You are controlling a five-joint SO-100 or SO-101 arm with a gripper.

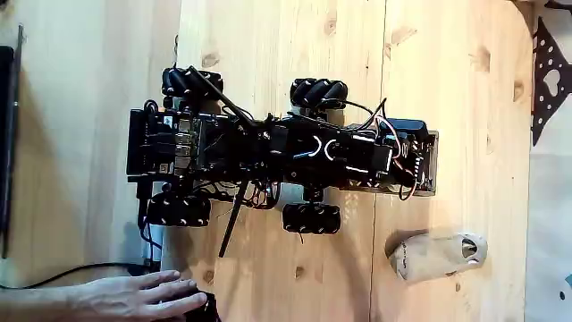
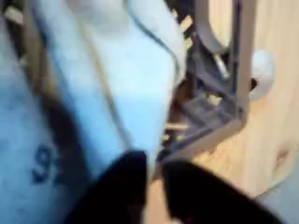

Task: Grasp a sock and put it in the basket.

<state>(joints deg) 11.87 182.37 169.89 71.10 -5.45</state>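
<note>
In the wrist view, pale bluish-white fabric of the sock is seen pressed up against the camera, with the dark fingers of the tool closed together on its lower edge. Just beside it to the right, the grey wall of the basket is seen. In the fixed view, the wheeled black robot stands on the wooden worktop, and a flat beige sock lies apart near its lower right. A hand rests at the bottom edge.
</note>
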